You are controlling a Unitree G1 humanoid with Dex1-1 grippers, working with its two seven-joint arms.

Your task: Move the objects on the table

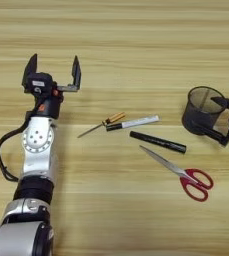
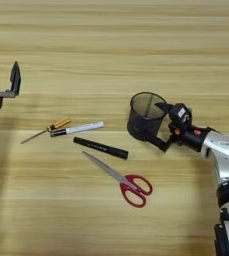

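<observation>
**Cup at the right gripper, tools lying in a row**

Nearest are the scissors [image 2: 120,181], shiny steel blades with red loop handles, below and left of the cup. Next is a long black marker [image 2: 101,148]. Past it lie a thin white pen [image 2: 77,129] and a small amber-handled tool [image 2: 47,129], close together. The right gripper [image 2: 155,126] stands open at the round black mesh cup [image 2: 145,118] on the striped wooden table [image 2: 136,50]. Far left of the cup, the left gripper [image 1: 53,71] stands wide, holding nothing.
</observation>
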